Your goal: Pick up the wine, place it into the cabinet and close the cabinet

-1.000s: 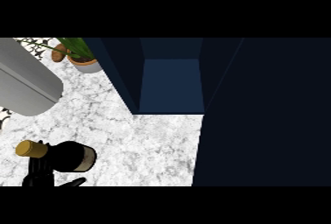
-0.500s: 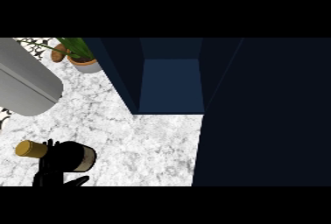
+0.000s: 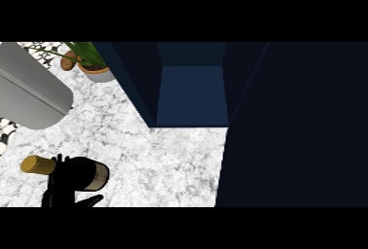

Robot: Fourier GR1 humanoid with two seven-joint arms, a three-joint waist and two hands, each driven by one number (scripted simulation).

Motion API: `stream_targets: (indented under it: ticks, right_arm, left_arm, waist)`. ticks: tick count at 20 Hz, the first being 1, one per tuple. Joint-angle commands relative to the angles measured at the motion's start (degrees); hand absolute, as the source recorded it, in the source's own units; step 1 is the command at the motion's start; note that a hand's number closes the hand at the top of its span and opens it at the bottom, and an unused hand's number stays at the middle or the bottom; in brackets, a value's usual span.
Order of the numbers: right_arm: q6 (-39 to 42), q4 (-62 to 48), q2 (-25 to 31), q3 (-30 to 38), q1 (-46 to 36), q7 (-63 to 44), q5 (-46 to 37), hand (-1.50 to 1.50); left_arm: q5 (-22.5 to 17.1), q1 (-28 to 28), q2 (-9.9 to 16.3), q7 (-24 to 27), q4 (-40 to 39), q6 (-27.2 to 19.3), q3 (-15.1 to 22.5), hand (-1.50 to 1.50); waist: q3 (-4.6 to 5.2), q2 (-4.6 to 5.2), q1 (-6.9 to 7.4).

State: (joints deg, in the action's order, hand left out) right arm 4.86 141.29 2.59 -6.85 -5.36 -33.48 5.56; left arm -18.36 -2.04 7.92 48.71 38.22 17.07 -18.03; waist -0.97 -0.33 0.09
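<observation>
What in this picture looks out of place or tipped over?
The wine bottle stands upright on the marble counter, cork end to the view's left, with a black hand curled over it. The cabinet is open. Nothing looks spilled.

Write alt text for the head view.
A black hand curls around a dark wine bottle standing on the marble counter, gold cap at left. Above it, the dark blue cabinet stands open; a potted plant sits upper left.
</observation>
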Motion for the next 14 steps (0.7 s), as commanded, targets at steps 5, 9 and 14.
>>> stream_targets:
  ticks: [5,9,14]
  right_arm:
    - [-0.4,-0.2,-1.0,-1.0,-1.1,-0.1,1.3,-1.5]
    - [-0.9,7.2,1.4,1.9,-1.4,-8.1,5.8,-1.5]
    - [-0.9,6.3,-1.4,-3.5,2.1,-4.5,0.2,-1.5]
  left_arm:
    - [0.8,-6.1,0.6,5.4,-7.4,0.4,-0.4,-1.5]
    - [-2.6,-7.6,0.1,2.4,-5.0,-1.2,-2.4,1.5]
    - [-3.6,-9.8,-0.7,0.1,-5.5,-0.1,-1.2,1.5]
  waist:
    - [1.02,0.39,-0.31]
    - [1.02,0.3,-0.55]
    - [0.99,0.26,-0.46]
